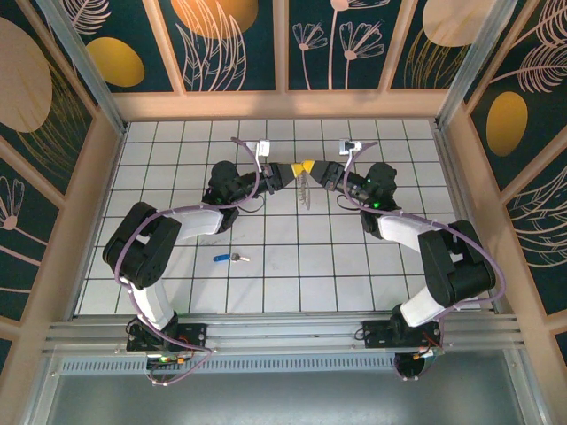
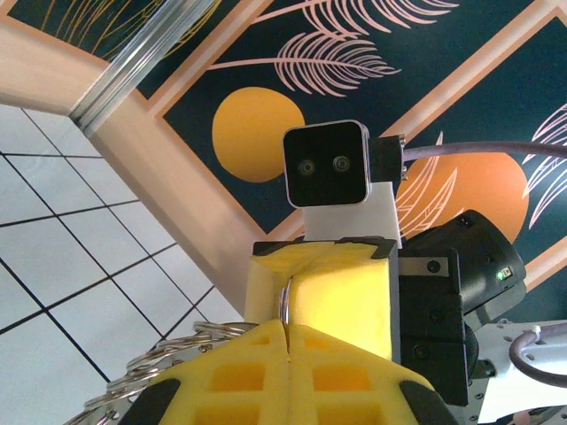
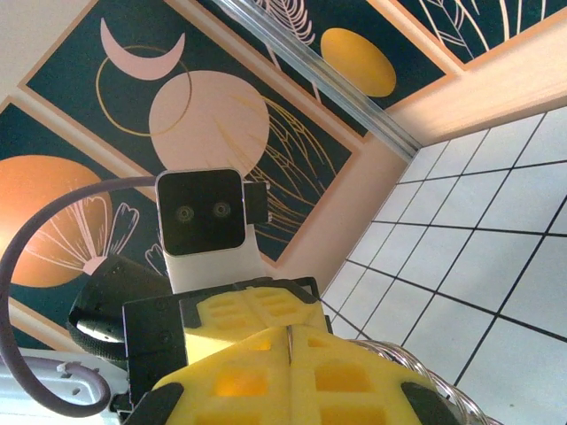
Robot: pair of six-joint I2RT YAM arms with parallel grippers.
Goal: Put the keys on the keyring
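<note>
Nearest the arms' bases, the key (image 1: 229,258) lay flat on the white tiled table (image 1: 292,283). It sat well behind the left gripper (image 1: 292,171) and close beside that arm's elbow (blue head turned toward the elbow, silver blade toward the right arm's side). It was apart from both grippers and touched only the tiles.

Farther out, both arms reached inward so that the left gripper and the right gripper (image 1: 316,168) met tip to tip over the middle of the table. Each was clamped closed on the keyring (image 1: 306,190), which trailed from the meeting fingertips back toward the bases.

From the left wrist, that gripper's yellow fingers (image 2: 230,381) were pressed together. A thin edge of the metal ring (image 2: 285,305) stood just ahead of their seam, and further coils of wire curved away to the fingers' lower left. Directly beyond the tips sat the right gripper's own yellow fingers, so close that I could not tell whether the two pairs touched.

From the right wrist, the right gripper's fingers were likewise pressed together, with a sliver of metal in the seam and loops of wire showing off to their lower right.

Past both grippers stood the wall panels (image 1: 230,44), dark and painted with pale leaves and orange discs.
</note>
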